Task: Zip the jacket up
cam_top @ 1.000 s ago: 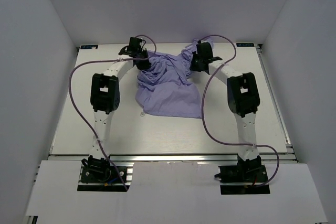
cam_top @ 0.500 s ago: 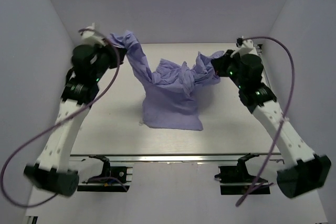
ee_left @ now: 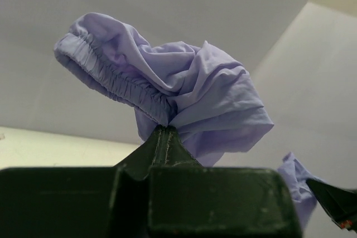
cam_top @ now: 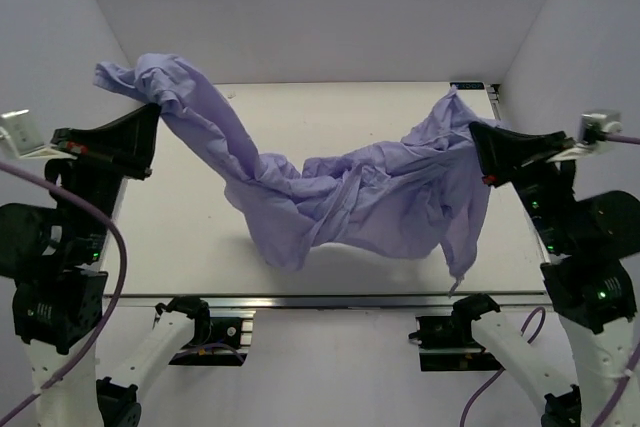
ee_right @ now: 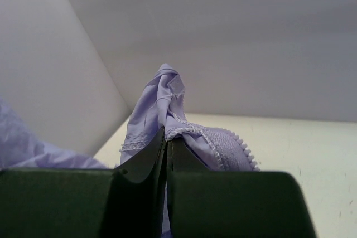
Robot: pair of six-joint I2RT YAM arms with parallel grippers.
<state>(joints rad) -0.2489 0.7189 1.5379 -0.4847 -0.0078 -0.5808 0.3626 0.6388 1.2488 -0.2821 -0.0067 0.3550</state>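
Observation:
The lavender jacket (cam_top: 350, 197) hangs stretched in the air between both arms, sagging in the middle above the table. My left gripper (cam_top: 155, 112) is raised at the left and shut on one end of it; the left wrist view shows the jacket (ee_left: 184, 90) with an elastic-gathered edge bunched above my left gripper (ee_left: 163, 127). My right gripper (cam_top: 475, 132) is raised at the right and shut on the other end. In the right wrist view the jacket (ee_right: 162, 104) shows a strip of zipper teeth (ee_right: 231, 143) beside my right gripper (ee_right: 167, 137).
The white table (cam_top: 330, 107) lies below the jacket, enclosed by white walls at the left, back and right. The arm bases (cam_top: 205, 332) sit on the rail at the near edge. A loose end of fabric (cam_top: 460, 257) dangles below the right gripper.
Both arms have risen and swung outward, lifting the jacket off the table and stretching it wide. The right gripper stayed closed on the fabric during this time.

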